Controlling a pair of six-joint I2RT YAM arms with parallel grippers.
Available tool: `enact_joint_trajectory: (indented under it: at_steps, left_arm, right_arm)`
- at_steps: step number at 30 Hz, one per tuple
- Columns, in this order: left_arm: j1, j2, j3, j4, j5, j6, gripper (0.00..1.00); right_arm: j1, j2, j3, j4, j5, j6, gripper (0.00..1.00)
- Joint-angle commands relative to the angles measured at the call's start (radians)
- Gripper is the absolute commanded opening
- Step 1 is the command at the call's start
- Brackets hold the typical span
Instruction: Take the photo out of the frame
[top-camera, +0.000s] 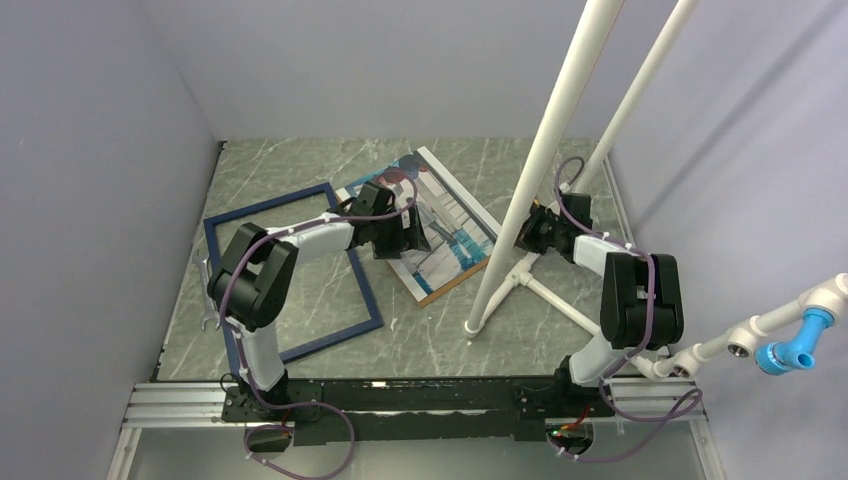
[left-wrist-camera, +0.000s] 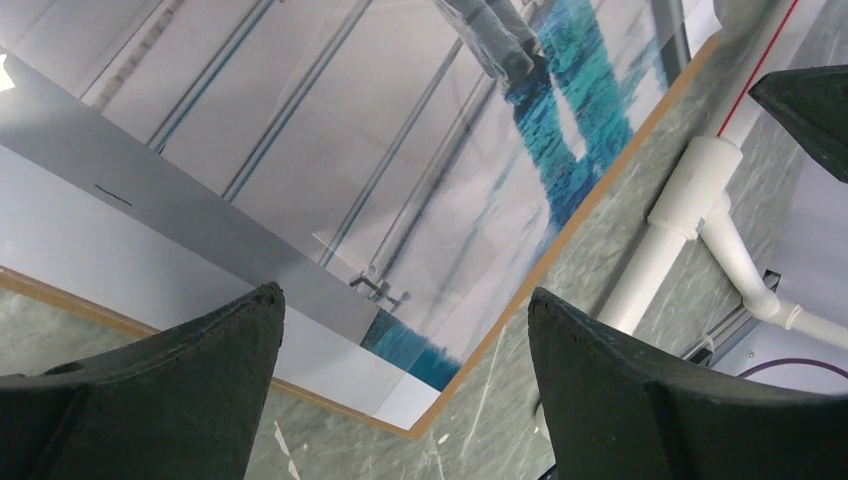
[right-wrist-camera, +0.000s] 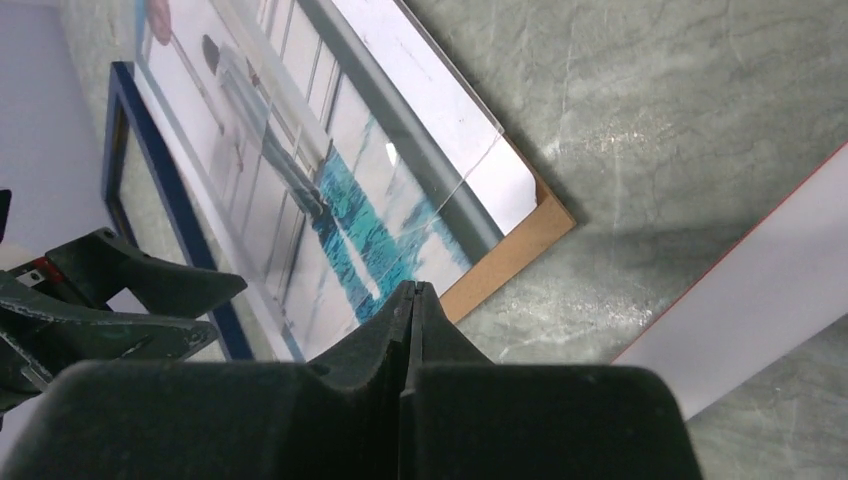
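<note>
Near edge, top view: both arm bases are at the bottom of the picture.

The frame (top-camera: 265, 204) lies flat on the counter (top-camera: 440, 335) at left-centre. It is empty, and grey marble shows through its opening.

Left hand (top-camera: 400, 235) hovers over the near end of the photo (top-camera: 450, 215), jaws spread wide and holding nothing. Its wrist view looks down between the fingertips onto the print's lower corner.

Right hand (top-camera: 540, 230), right of centre by the white pipe stand (top-camera: 545, 150), is closed tight on nothing, fingers pressed together.

The photo sits upper centre, beside the frame and outside it, face up on the brown backing board (right-wrist-camera: 525, 240). What looks like a clear pane (right-wrist-camera: 430, 120) lies skewed on top.

Appearance: pale grey-white scene, teal patch, small figure, white margin.

Judgement: the photo is out of the frame, and what remains is freeing it from the stack. Next move calls for a low approach to an exposed edge, since the sheet is thin and flat. Risk: pinching board or pane too.
</note>
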Motion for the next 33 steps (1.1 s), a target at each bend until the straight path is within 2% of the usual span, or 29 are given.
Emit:
enact_joint_trajectory:
  at_steps: [1, 2, 5, 8, 12, 19, 24, 33]
  left_arm:
    - [0.005, -0.083, 0.038, -0.016, 0.038, 0.055, 0.93]
    - [0.005, -0.081, 0.043, -0.017, 0.041, 0.056, 0.94]
    - [0.009, -0.063, 0.052, -0.02, 0.044, 0.05, 0.93]
    - [0.012, -0.035, 0.044, -0.017, 0.049, 0.036, 0.93]
    - [0.015, -0.006, 0.032, -0.016, 0.033, 0.03, 0.93]
    - [0.016, 0.019, -0.007, 0.015, 0.027, 0.005, 0.93]
    - [0.015, 0.029, -0.035, 0.028, 0.021, -0.001, 0.93]
    - [0.015, 0.039, -0.045, 0.036, 0.019, -0.005, 0.93]
  right_arm:
    - [-0.04, -0.041, -0.02, 0.07, -0.042, 0.041, 0.0]
    - [-0.04, -0.032, -0.004, 0.038, -0.015, 0.017, 0.0]
    - [-0.039, 0.022, 0.06, -0.05, 0.057, -0.068, 0.21]
    - [-0.033, 0.04, 0.091, -0.111, 0.144, -0.096, 0.34]
    - [0.0, 0.055, 0.118, -0.135, 0.219, -0.125, 0.44]
    - [0.054, 0.129, 0.173, -0.135, 0.255, -0.143, 0.44]
    - [0.106, 0.114, 0.193, -0.135, 0.348, -0.178, 0.41]
    - [0.189, 0.118, 0.233, -0.161, 0.481, -0.249, 0.42]
